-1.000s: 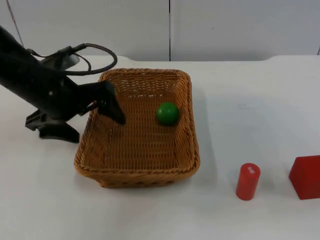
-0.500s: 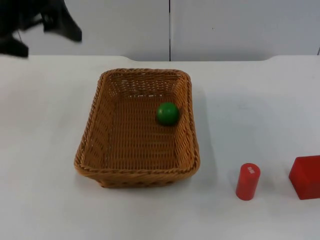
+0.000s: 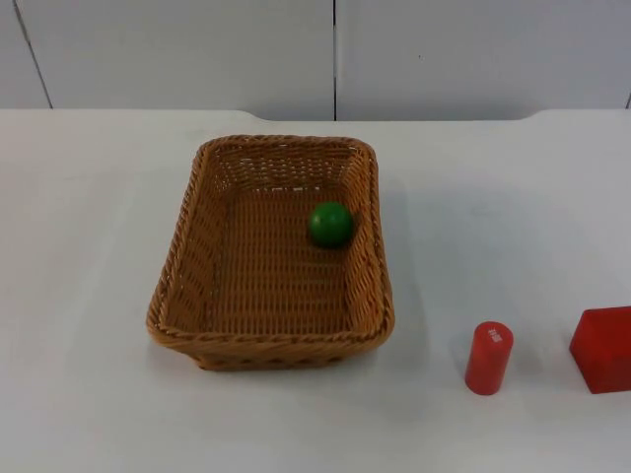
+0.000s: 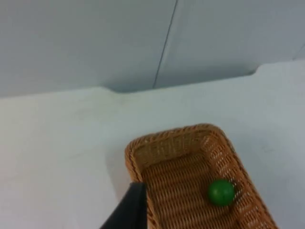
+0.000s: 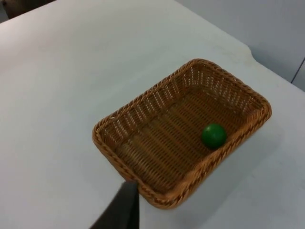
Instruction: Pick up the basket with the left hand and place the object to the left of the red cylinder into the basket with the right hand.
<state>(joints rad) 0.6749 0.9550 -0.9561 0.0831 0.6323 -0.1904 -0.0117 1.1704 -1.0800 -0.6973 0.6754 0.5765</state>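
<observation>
Resting on the table [image 3: 89, 394], the basket [image 3: 187, 286] holds the green ball [image 3: 330, 224] left of the red cylinder [image 3: 488, 358], so we judge the task done, though we cannot tell either gripper's finger state.

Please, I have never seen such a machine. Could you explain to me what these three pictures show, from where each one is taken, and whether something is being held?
It is a robot with two black arms at a white table. One picture looks down on the table from a fixed camera. The other two come from cameras on the arms' wrists; the black shape at each lower edge is a fingertip of the left gripper and of the right gripper. Both hang above the table, away from the basket. On the table stands a wicker basket with a green ball inside. Beside it stand a red cylinder and a red block. Nothing is held.
</observation>
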